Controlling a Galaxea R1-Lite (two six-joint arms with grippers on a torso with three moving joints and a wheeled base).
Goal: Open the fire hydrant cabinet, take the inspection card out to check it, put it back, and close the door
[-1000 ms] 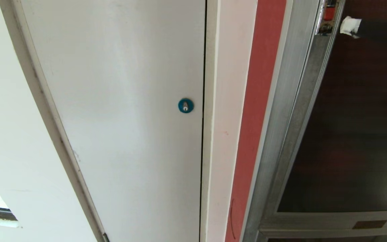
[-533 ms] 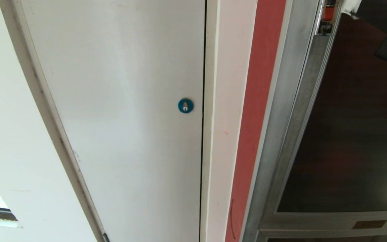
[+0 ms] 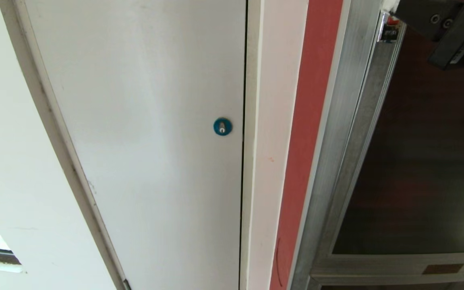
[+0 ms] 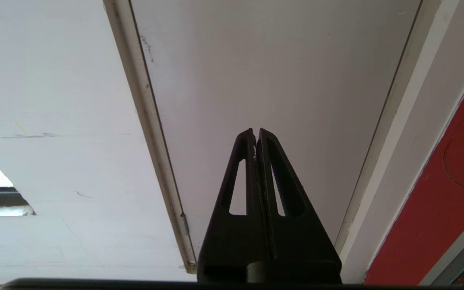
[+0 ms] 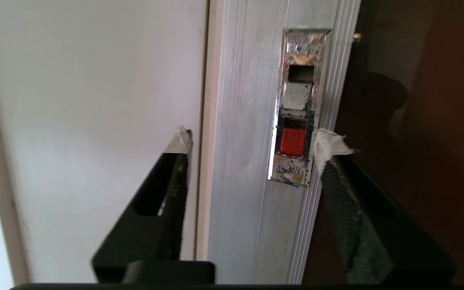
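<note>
Right gripper (image 5: 252,141) stands spread before the door (image 3: 417,169), its fingers either side of the red latch (image 5: 293,141) on the shut door's frame. I judge this the opening step: next I'd press that latch. Left gripper (image 4: 256,135) hangs closed.

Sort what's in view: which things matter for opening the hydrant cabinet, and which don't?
Job: dark tinted glass door with silver aluminium frame; small red latch on its metal plate; open right end effector.
Not: plain white door; round blue lock; shut left end effector.
</note>
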